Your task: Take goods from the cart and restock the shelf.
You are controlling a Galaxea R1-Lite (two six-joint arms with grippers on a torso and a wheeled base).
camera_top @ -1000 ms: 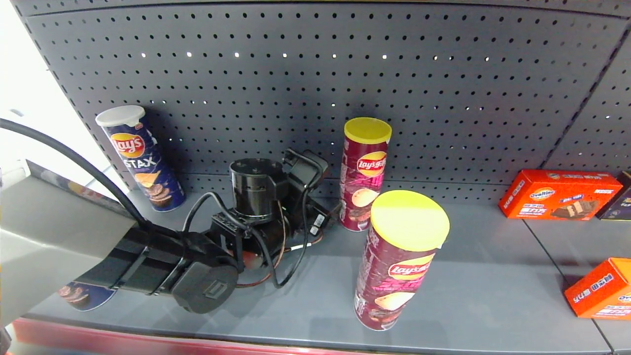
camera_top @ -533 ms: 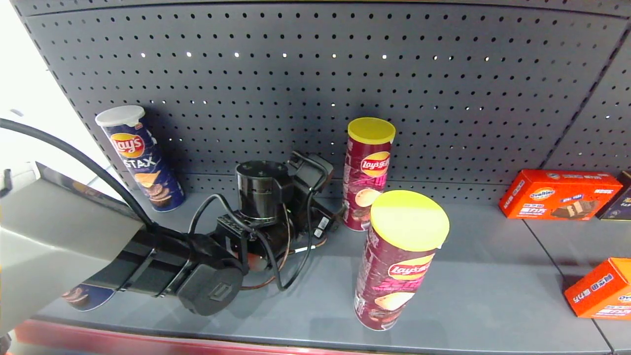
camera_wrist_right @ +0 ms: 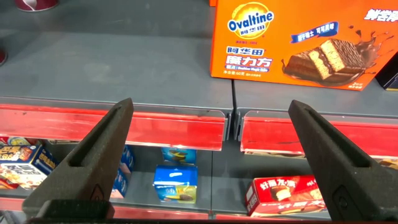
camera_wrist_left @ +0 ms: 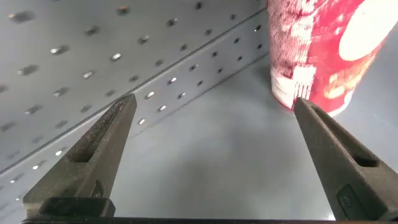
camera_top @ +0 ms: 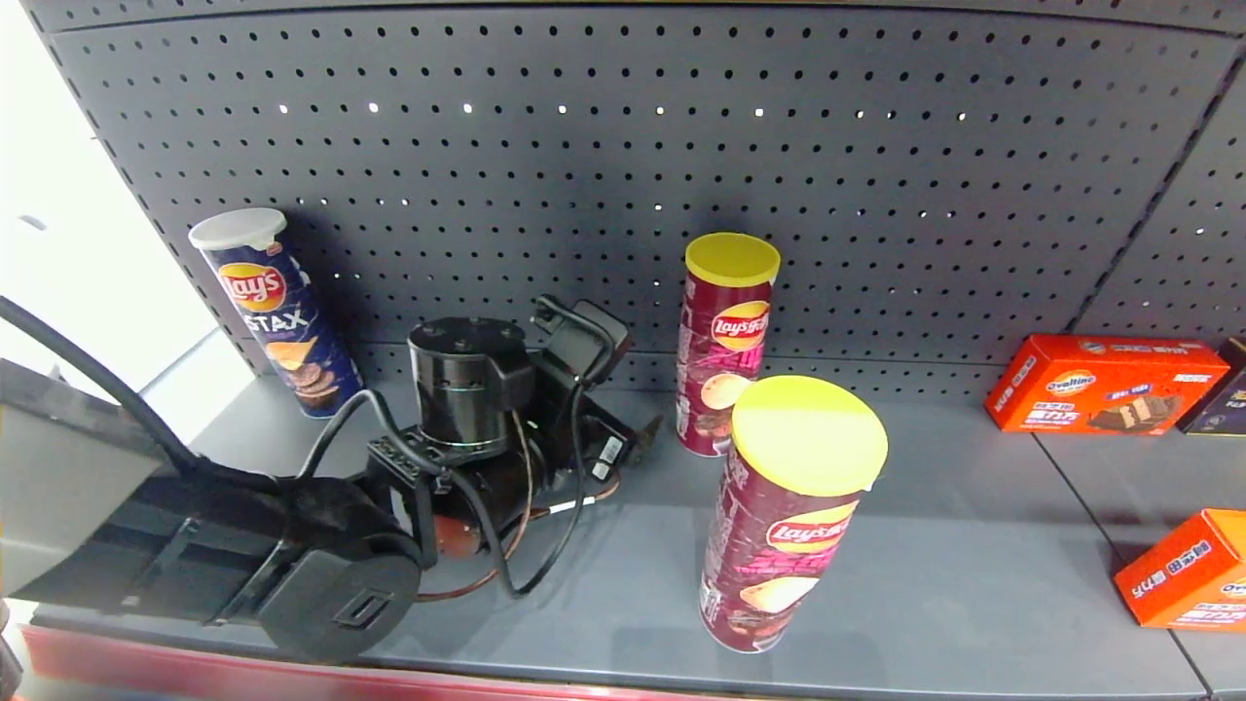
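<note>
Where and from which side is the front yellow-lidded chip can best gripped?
Probably mid-body on the front can, squeezing across its round wall, coming in level from the open front of the shelf. It stands upright, apart from the rear can, so both flanks look free.

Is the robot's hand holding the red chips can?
No, the left gripper is open and empty, and the red chips can stands on the shelf, not between its jaws.

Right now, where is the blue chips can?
In the head view, the blue chips can stands far left on the shelf, by the pegboard, left of the left gripper.
</note>
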